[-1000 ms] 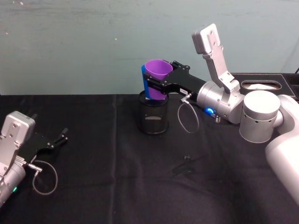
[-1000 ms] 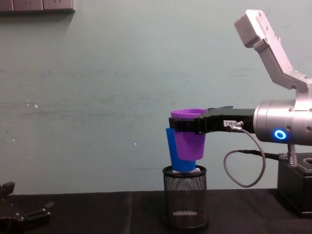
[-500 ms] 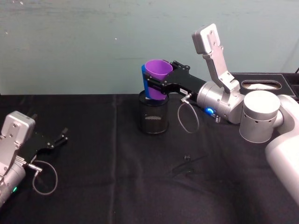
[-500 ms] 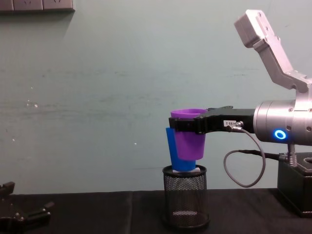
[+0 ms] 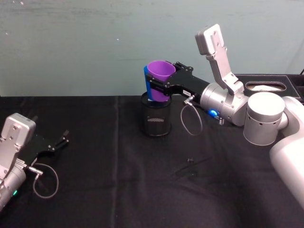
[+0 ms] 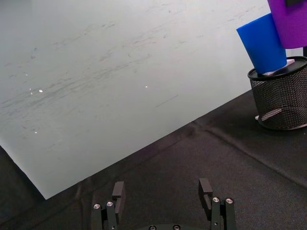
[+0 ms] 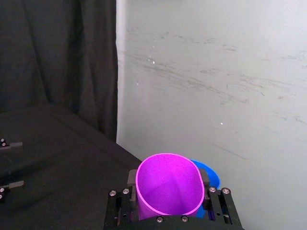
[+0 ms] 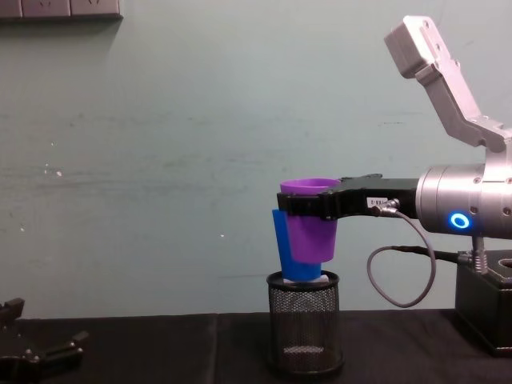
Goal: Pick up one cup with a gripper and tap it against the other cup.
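Right jaws flat, purple tumbler squeezed oval

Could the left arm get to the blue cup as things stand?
Probably yes. The left gripper sits open, low at the far left. The blue cup has its facing side free above the mesh holder; the purple cup, in the right gripper, is on its other side.

Two cups are counted: one purple cup and one blue cup. One mesh holder is seen, and two grippers: left gripper, right gripper.
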